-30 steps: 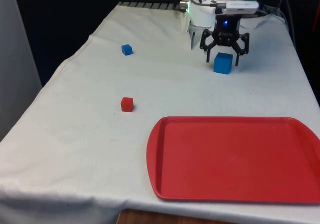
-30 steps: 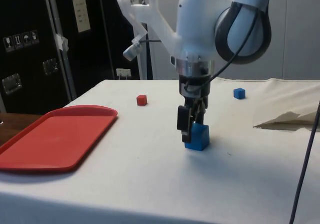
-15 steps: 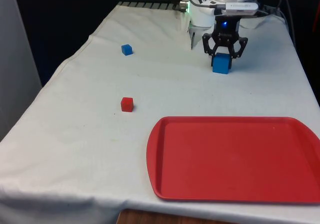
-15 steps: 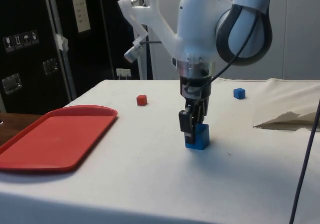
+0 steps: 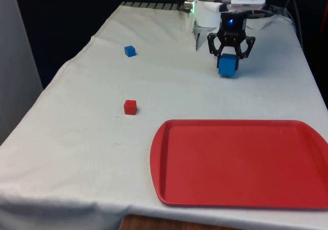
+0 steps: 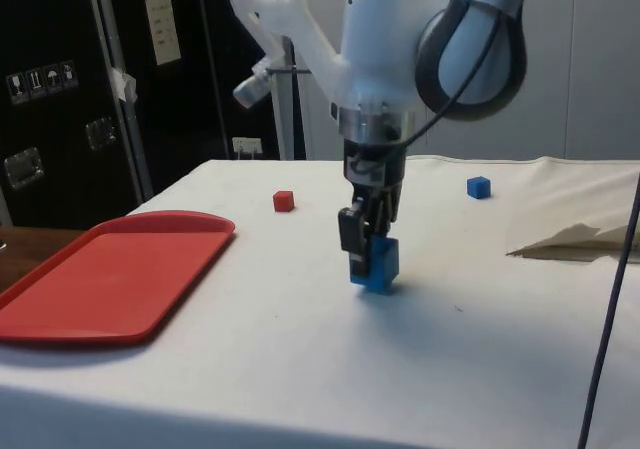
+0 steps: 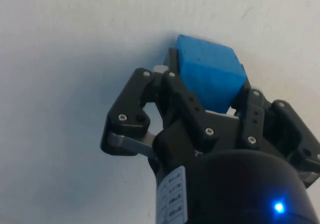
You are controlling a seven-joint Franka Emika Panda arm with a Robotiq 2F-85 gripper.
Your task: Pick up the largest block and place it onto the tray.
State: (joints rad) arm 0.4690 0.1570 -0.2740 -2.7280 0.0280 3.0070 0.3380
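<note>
The gripper (image 5: 228,59) has its jaws clamped on the large blue block (image 5: 228,65), one finger pressed to each side (the wrist view shows the block (image 7: 210,78) wedged squarely between the fingers (image 7: 186,104)). In the side view the block (image 6: 378,265) hangs from the gripper (image 6: 366,251) just above the white cloth (image 6: 300,349), or barely touching it; which, I cannot tell. The red tray (image 5: 241,161) lies well apart from the jaws, toward the camera in the front view. A small red block (image 5: 130,107) and a small blue block (image 5: 130,50) sit well off to the front view's left of the jaws.
</note>
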